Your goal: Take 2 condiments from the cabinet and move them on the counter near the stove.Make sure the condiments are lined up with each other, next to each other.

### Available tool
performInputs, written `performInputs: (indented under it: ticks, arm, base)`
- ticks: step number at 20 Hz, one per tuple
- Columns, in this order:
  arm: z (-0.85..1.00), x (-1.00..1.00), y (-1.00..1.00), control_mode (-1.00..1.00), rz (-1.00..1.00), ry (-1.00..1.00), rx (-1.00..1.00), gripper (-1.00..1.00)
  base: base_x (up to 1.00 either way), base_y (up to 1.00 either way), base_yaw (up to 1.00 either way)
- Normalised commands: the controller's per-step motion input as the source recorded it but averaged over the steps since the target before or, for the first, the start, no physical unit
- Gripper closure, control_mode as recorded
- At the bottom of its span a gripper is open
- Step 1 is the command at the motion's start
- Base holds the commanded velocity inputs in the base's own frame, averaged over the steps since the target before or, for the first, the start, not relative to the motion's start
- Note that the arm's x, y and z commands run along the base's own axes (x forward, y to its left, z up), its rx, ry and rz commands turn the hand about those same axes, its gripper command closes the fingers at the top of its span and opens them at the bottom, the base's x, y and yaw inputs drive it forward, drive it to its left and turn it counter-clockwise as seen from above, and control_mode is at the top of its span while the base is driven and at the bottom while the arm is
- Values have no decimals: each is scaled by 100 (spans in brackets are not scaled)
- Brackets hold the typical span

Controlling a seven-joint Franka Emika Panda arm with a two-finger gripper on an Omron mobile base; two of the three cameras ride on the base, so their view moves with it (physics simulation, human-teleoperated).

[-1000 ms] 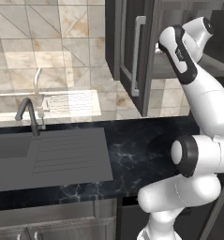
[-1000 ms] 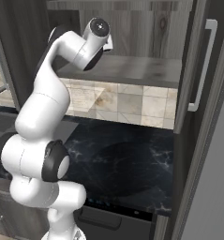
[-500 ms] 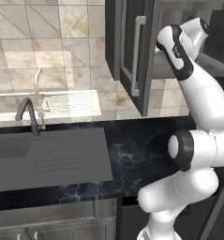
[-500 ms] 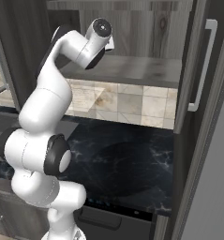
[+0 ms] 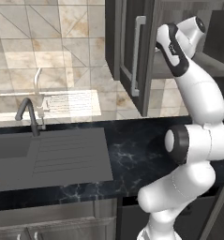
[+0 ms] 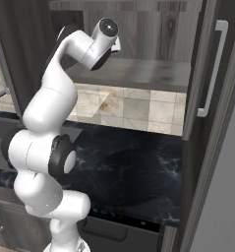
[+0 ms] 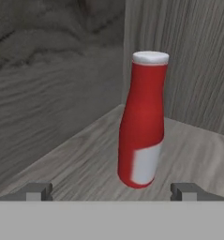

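A slim red condiment bottle (image 7: 142, 122) with a white cap stands upright on the grey shelf (image 7: 76, 164), in the back corner of the cabinet. My gripper (image 7: 113, 191) is open just in front of the bottle's base. One fingertip (image 7: 38, 191) shows at the left and the other at the right, and neither touches the bottle. The arm reaches up from the base into the dark wood-grain cabinet (image 5: 127, 42), above its shelf (image 6: 138, 74). The glossy black counter (image 5: 132, 154) (image 6: 124, 167) lies below.
The cabinet doors stand open, one with a silver bar handle (image 5: 138, 56) left of the arm and one (image 6: 212, 69) at its right. A grey sink (image 5: 48, 154) with a dark faucet (image 5: 29, 112) sits in the counter's left part. Tiled wall runs behind.
The arm's upper part has edged slightly up and toward the cabinet. The jaws have stayed open.
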Motion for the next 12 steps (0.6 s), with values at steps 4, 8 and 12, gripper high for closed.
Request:
performInputs:
  ticks: [4,8,12]
  arm:
    - [-1,16,0,-100,0,4,0,-100]
    - [0,17,0,-100,0,0,0,-100]
    - [0,17,0,-100,0,0,0,-100]
  base:
    - [0,0,0]
    - [0,0,0]
    - [0,0,0]
